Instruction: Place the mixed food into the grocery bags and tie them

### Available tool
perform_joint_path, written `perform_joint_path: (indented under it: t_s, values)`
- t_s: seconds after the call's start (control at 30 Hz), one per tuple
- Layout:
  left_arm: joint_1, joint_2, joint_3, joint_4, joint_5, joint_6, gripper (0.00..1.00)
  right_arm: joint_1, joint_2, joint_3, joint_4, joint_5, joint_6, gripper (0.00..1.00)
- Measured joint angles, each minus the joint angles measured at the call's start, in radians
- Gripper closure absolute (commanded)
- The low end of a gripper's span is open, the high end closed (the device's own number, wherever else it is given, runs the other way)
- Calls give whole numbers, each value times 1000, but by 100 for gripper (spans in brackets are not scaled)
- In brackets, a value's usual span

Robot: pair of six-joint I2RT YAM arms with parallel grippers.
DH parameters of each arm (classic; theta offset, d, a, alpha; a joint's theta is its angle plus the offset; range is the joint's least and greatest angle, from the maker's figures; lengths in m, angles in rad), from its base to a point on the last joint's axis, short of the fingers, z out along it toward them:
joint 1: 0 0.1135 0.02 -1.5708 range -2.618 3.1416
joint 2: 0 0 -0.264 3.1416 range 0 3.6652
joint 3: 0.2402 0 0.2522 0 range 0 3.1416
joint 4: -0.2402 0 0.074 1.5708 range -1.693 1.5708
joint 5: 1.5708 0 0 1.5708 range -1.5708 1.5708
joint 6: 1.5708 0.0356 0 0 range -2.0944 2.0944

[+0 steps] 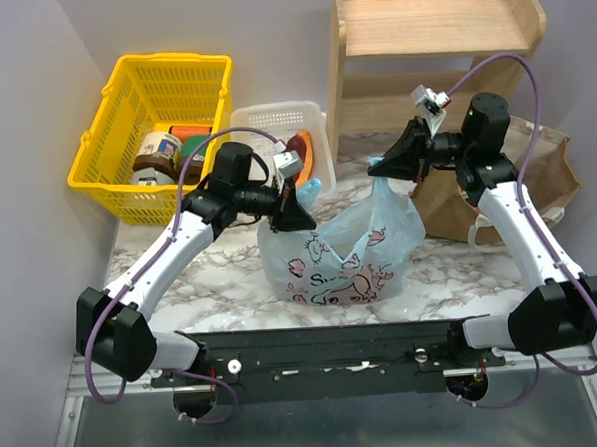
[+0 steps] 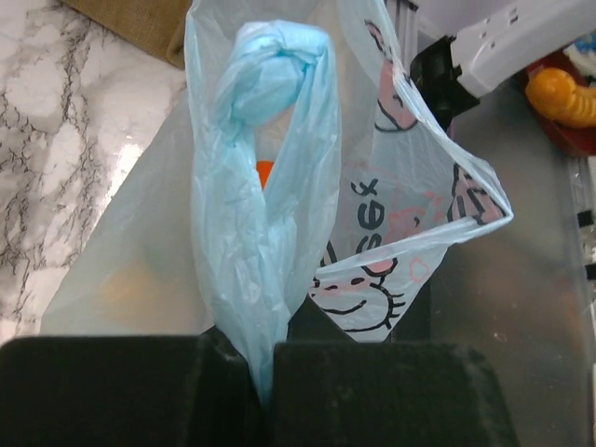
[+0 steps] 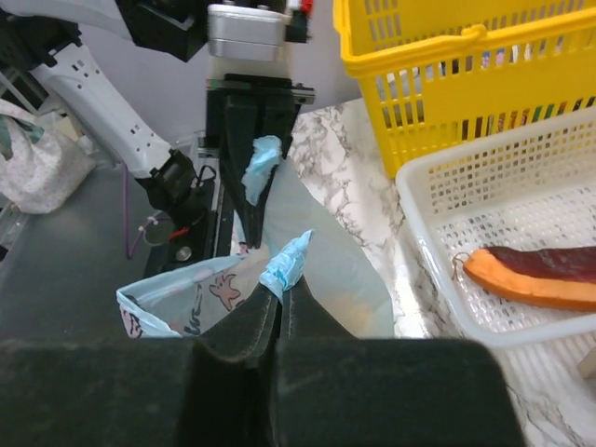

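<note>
The thin light-blue translucent plastic bag with pink and dark cartoon prints (image 1: 346,261) sits on the white-and-grey marbled table top (image 1: 232,292) between the two arms, its mouth drawn up into two handle ends. The left gripper (image 1: 296,212) is clenched on the left handle end; the left wrist view shows this as a twisted blue strand (image 2: 261,242) rising from between the closed fingers to a bunched knob at its top. The right gripper (image 1: 384,169) is clamped on the other handle end; a short blue tip (image 3: 291,261) pokes out between its fingers in the right wrist view. The two grippers face one another above the bag, near but apart. A small orange patch (image 2: 265,172) shows through the film; it may be one of the round fruits, but the plastic blurs it too much to tell.

The larger tan-brown bag (image 1: 546,160) lies slumped at the right, behind the right arm, at the foot of the pale wooden shelf unit (image 1: 439,36). Behind the blue bag, the white slotted plastic tray (image 1: 273,115) holds the long purple-and-orange wedge (image 3: 545,275); left of it stands the yellow plastic mesh basket (image 1: 170,62), with lidded jars (image 1: 157,149) inside.
</note>
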State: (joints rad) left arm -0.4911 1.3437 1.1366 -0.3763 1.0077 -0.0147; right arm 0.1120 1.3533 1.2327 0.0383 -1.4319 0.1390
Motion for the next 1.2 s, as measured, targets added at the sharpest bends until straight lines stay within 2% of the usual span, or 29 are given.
perform_joint_path:
  t_s: [0.3,0.47,0.67,0.77,0.9,1.2]
  values:
    - [-9,100,185,79,0,-238,100,198,-64,45,-115,74,-100,99]
    - [-60,201,256,6,0,-239,100,290,-28,45,-164,113,-151,99]
    - [-120,269,275,-121,17,-172,100,327,11,45,-178,142,-175,99]
    - [-126,267,266,-134,59,-142,89,328,35,45,-183,149,-181,99]
    - [-124,240,215,-128,99,-103,65,328,53,43,-192,155,-186,99]
    - [-118,200,168,-132,138,-43,40,333,61,42,-194,148,-186,99]
